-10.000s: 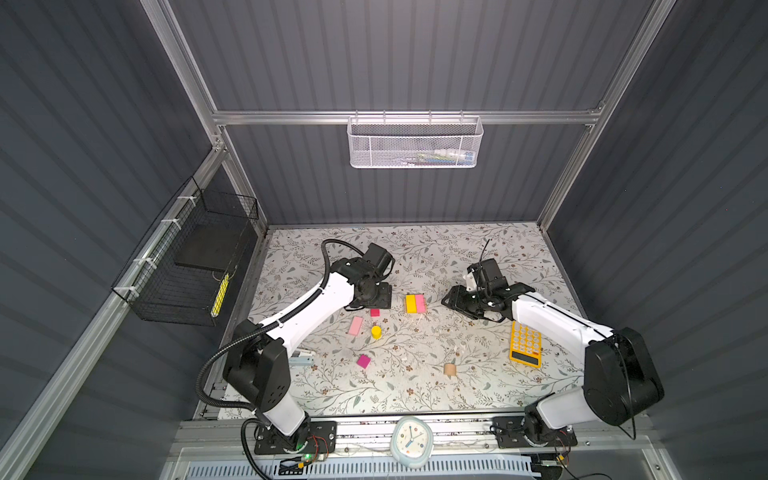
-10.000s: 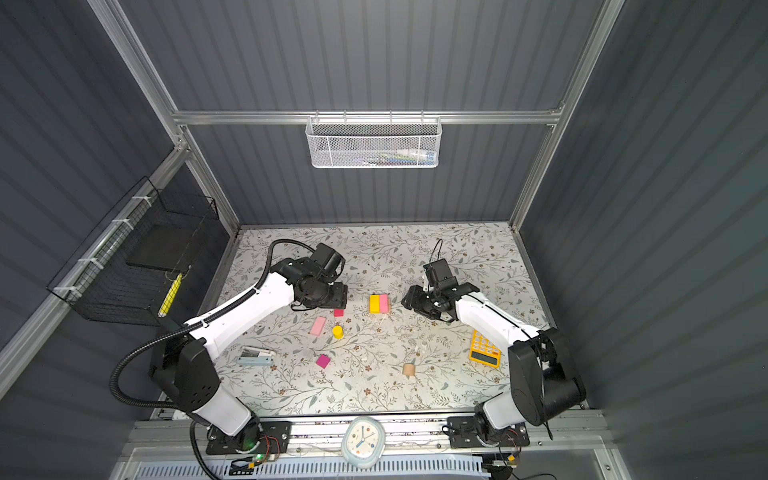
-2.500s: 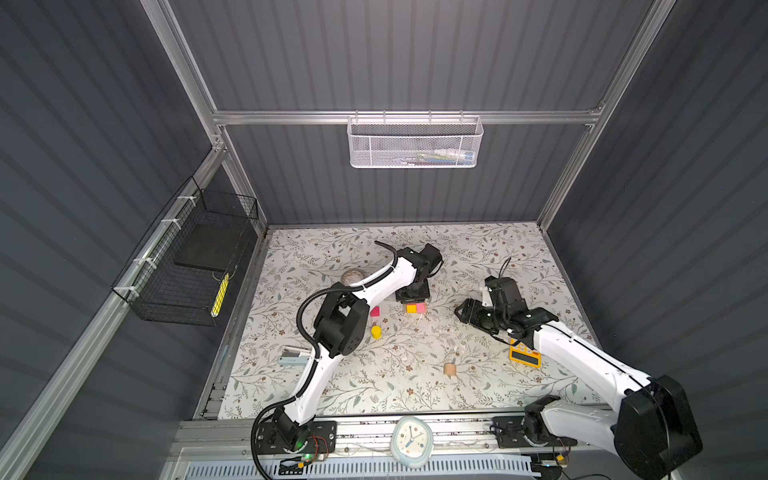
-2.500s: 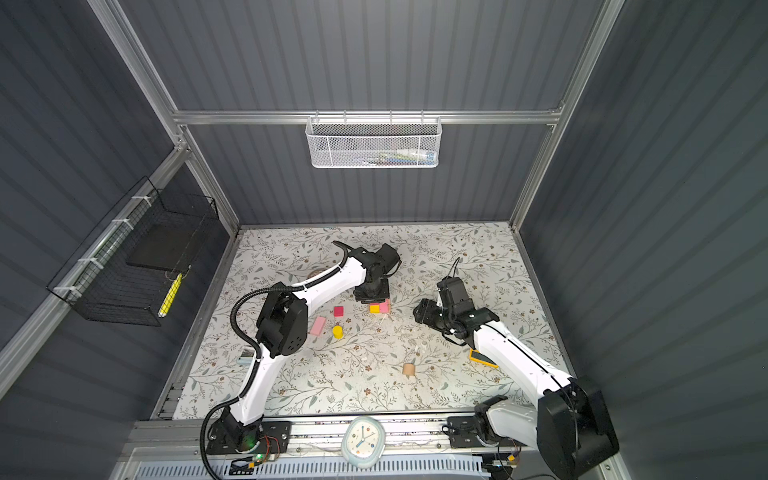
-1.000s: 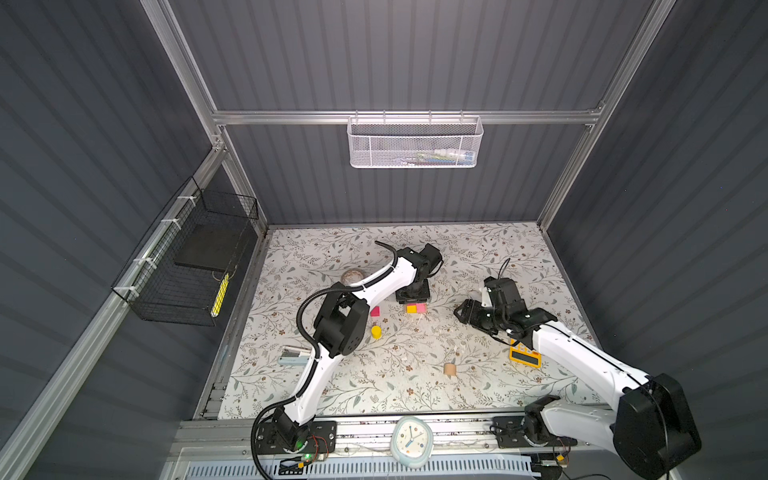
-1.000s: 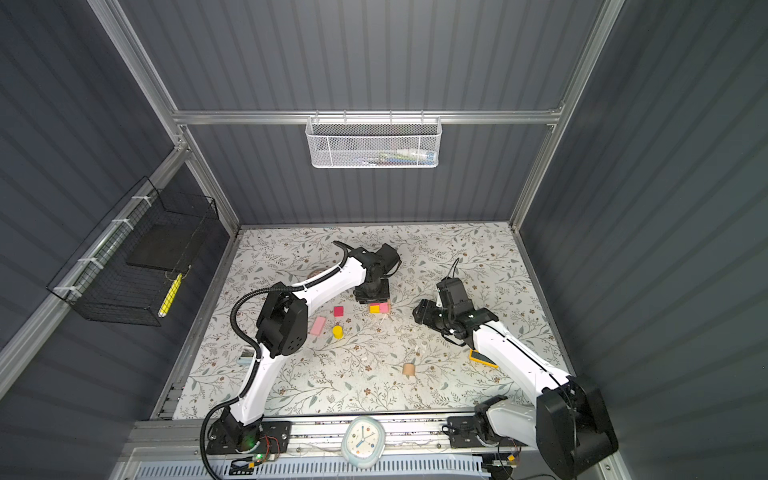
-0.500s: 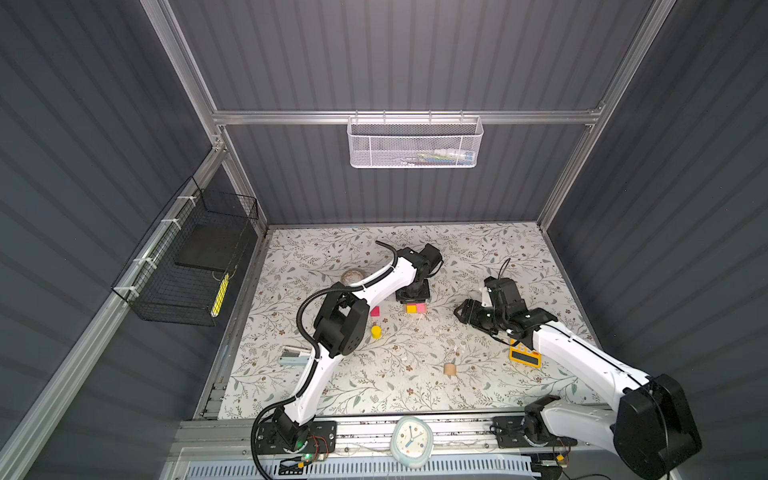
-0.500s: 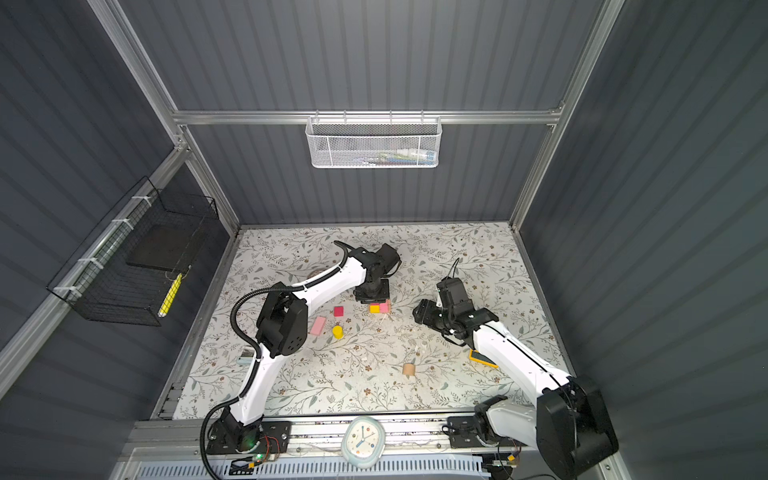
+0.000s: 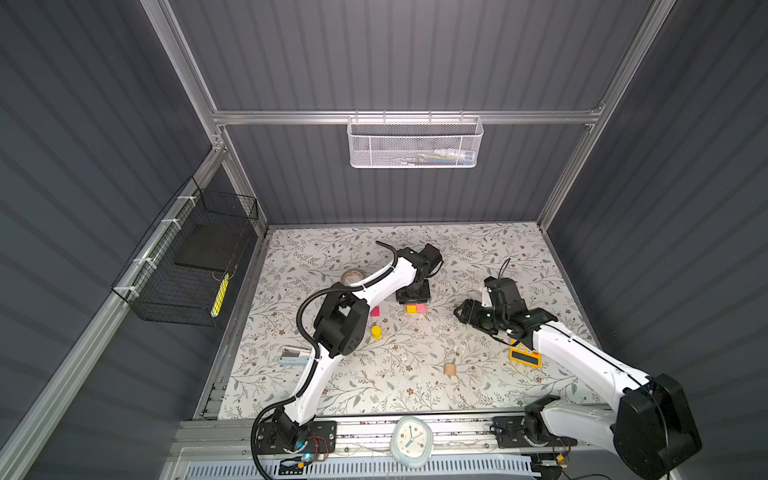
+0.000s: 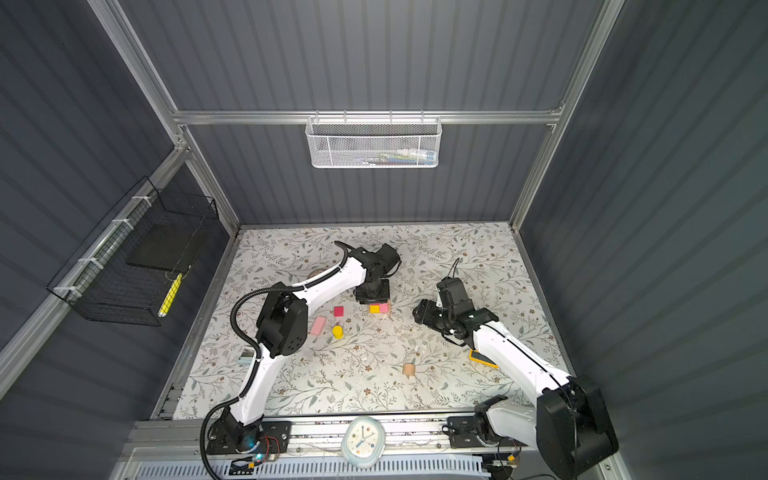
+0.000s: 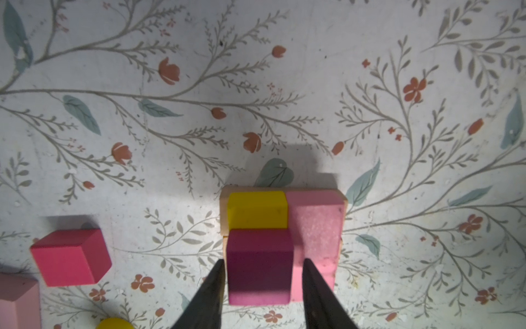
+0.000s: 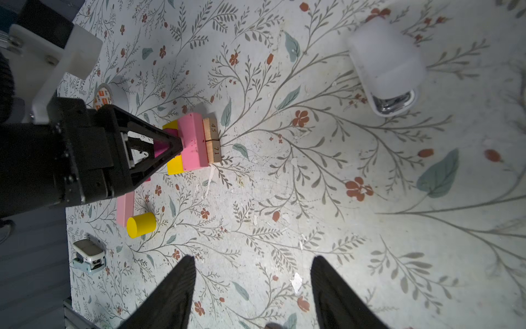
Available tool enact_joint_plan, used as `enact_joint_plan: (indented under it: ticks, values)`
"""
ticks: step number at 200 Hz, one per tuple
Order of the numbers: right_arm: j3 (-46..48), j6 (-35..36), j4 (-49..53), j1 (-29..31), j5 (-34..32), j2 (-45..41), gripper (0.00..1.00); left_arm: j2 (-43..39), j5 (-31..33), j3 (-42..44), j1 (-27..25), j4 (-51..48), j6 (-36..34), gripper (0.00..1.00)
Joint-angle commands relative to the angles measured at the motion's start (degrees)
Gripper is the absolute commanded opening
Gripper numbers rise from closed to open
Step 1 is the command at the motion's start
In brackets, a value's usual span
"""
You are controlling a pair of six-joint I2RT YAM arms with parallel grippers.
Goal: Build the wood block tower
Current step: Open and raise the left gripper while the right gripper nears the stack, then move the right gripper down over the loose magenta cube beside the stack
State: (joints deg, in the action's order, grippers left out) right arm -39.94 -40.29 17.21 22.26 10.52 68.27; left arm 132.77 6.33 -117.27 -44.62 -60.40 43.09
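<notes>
1. The tower (image 9: 416,308) stands mid-mat (image 9: 316,257), directly under your left gripper (image 9: 412,296).
2. Base layer: two tan bars (image 12: 212,129) lie flat and side by side. Their long axes run left-right across the mat, with the numbered ends facing right.
3. Second layer: a yellow bar (image 11: 256,210) and a pink bar (image 11: 316,222) lie touching. Their long axes run front to back, crosswise to the tan bars.
4. Top: a dark magenta cube (image 11: 260,265) rests on the yellow bar, square to it.
5. Your left gripper points straight down and its fingers (image 11: 207,299) straddle that cube. A sliver of gap shows on each side, so it's partly open and not clamping anything.
6. Your right gripper (image 12: 253,259) hangs over bare mat to the right of the tower, well apart from it. Its jaws are wide and hold nothing.
7. Loose pieces:
   - A bright magenta cube (image 9: 375,311) sits near the tower's left.
   - A loose pink bar (image 10: 318,325) lies flat, long axis roughly front to back and slightly slanted.
   - A yellow cylinder (image 9: 376,331) stands upright beside it.
   - A tan cylinder (image 9: 449,368) sits toward the front, well apart.
</notes>
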Motion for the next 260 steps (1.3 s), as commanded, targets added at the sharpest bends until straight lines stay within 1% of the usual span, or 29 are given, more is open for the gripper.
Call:
enact_joint_plan:
  ticks: [1, 93, 125, 137, 161, 170, 224, 260]
  values:
    - [0.6, -0.4, 0.5, -0.2, 0.1, -1.1, 0.66, -2.9, -0.6, 0.3, 0.1, -0.9, -0.5, 0.46]
    - [-0.8, -0.7, 2.9, -0.1, -0.4, -3.0, 0.65, -8.5, -0.2, 0.2, 0.2, 0.8, -0.9, 0.5]
    - [-3.8, -0.4, 4.8, 1.6, -2.4, -3.7, 0.65, -12.4, 1.1, 1.7, 0.2, 1.3, -1.7, 0.5]
    - [-5.6, -0.1, 7.3, 3.1, -3.8, -3.6, 0.65, -14.3, 1.9, 2.8, 0.2, 1.5, -2.0, 0.5]
    - [-10.5, 0.9, 10.1, 6.4, -6.2, -1.7, 0.65, -19.1, 2.7, 6.8, 0.9, 1.9, -2.4, 0.51]
    - [-12.3, 1.2, 11.0, 7.8, -6.9, -0.6, 0.65, -21.3, 2.8, 8.9, 1.5, 4.2, -2.6, 0.51]
    - [-24.8, 1.4, 15.1, 16.6, -10.8, 8.3, 0.65, -35.6, 4.4, 23.9, 6.6, 9.0, -3.2, 0.52]
    - [-32.8, 1.1, 16.1, 21.7, -12.2, 15.9, 0.65, -42.1, 7.0, 30.0, 8.7, 8.8, -4.0, 0.57]
